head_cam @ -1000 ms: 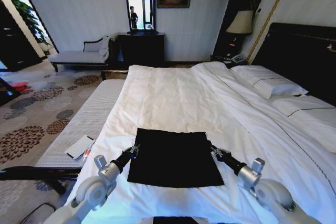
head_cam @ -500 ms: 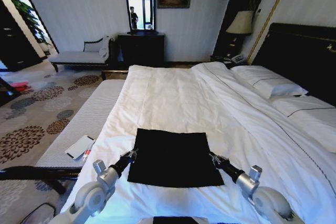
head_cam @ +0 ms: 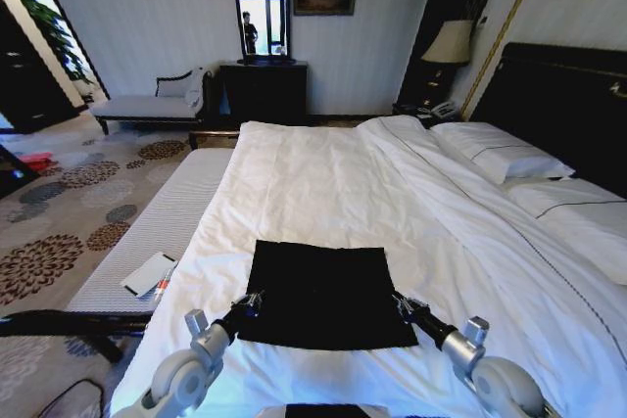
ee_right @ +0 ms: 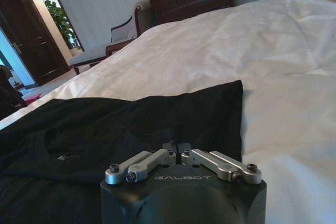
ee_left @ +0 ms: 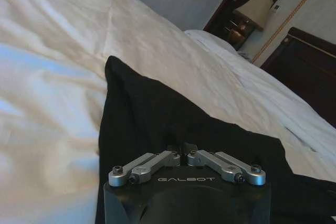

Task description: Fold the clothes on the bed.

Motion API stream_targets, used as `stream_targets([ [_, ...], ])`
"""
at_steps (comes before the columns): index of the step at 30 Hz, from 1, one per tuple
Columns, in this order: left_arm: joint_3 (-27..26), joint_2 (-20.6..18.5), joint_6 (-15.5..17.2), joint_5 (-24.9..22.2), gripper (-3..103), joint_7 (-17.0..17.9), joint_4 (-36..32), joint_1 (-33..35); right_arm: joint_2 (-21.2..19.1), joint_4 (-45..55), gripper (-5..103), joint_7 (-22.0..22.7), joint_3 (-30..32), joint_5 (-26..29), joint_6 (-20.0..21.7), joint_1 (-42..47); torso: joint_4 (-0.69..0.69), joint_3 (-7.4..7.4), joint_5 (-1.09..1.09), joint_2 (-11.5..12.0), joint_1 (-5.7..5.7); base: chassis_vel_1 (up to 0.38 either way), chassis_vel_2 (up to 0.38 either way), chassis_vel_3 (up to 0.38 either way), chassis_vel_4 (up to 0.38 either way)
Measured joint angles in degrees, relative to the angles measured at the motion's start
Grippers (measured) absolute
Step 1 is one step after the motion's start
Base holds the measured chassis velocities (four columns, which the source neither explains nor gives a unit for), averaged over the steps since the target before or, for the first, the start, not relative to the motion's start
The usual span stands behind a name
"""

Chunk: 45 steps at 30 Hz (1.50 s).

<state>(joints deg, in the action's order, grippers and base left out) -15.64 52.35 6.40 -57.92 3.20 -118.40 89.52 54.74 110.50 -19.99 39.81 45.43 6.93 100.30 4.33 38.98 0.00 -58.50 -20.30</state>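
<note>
The clothes are a black garment lying flat in a rough square on the white bed, near its front edge. My left gripper sits at the garment's left edge, low over the fabric, fingers shut. At the right edge my right gripper is also shut. In the left wrist view the left gripper has its tips closed together over the dark cloth. The right gripper looks the same above the black fabric. The cloth lies undisturbed, and the lettering GALBOT is visible on both grippers.
A white-and-dark booklet lies on the grey bench along the bed's left side. Pillows and the dark headboard are at the right. A chaise, dresser and lamp stand by the far wall.
Both grippers have drawn back toward me along the garment's side edges, from just above mid-height to just below it. The garment has not shifted.
</note>
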Motion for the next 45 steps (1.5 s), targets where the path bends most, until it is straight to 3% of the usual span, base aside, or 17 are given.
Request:
stream_targets([
  [26,-0.19,0.42,0.23,3.06,1,1.01,0.65,3.41,0.97,0.07,0,0.03,0.51,-2.71,-0.78,3.1,0.0,0.0,0.0,0.0,0.0,0.0,0.0,0.0,0.0],
  [27,-0.34,0.36,0.3,3.16,5,1.16,0.65,3.55,1.04,0.3,-3,0.04,0.67,-2.93,-0.86,3.48,0.0,0.0,-0.01,0.0,0.0,0.0,0.0,0.0,0.0],
  [28,-0.58,0.31,0.4,3.36,11,1.34,0.61,3.83,1.2,0.64,7,0.04,0.92,-3.31,-0.93,4.03,0.0,0.0,-0.01,0.0,0.0,0.0,0.0,0.0,0.0],
  [30,-0.69,0.32,0.46,3.51,16,1.4,0.51,3.93,1.3,0.85,7,0.04,1.03,-3.47,-0.95,4.28,0.0,0.0,-0.01,0.0,0.0,0.0,0.0,0.0,0.0],
  [33,-1.47,0.74,0.66,4.12,27,2.01,-0.22,4.33,1.67,1.54,23,0.44,1.65,-3.5,-0.97,4.84,0.0,0.0,-0.01,0.0,0.0,0.0,0.0,0.0,0.0],
  [35,-1.81,0.83,0.75,4.2,33,2.17,-0.55,4.54,1.71,1.76,23,0.57,1.86,-3.38,-0.96,5.0,0.0,0.0,-0.01,0.0,0.0,0.0,0.0,0.0,0.0],
  [39,-4.41,0.44,0.92,5.55,49,2.17,-2.5,4.98,1.72,3.77,44,0.79,3.62,-2.23,-0.85,6.33,-0.01,0.0,0.0,0.0,0.0,0.0,0.0,0.0,0.0],
  [41,-5.01,0.08,1.03,5.55,54,2.32,-3.2,4.74,1.69,4.37,44,0.86,4.17,-1.69,-0.75,6.61,0.0,0.0,-0.01,0.0,0.0,0.0,0.0,0.0,0.0],
  [44,-6.47,-0.84,1.72,4.17,70,3.33,-6.24,4.51,1.33,5.51,61,0.99,5.81,-0.41,-0.53,7.45,0.01,0.0,-0.01,0.0,0.0,0.0,0.0,0.0,0.0],
  [45,-6.72,-0.86,1.82,4.0,70,3.43,-6.8,4.59,1.17,5.58,66,1.03,6.2,-0.05,-0.52,7.5,0.01,0.0,-0.01,0.0,0.0,0.0,0.0,0.0,0.0],
])
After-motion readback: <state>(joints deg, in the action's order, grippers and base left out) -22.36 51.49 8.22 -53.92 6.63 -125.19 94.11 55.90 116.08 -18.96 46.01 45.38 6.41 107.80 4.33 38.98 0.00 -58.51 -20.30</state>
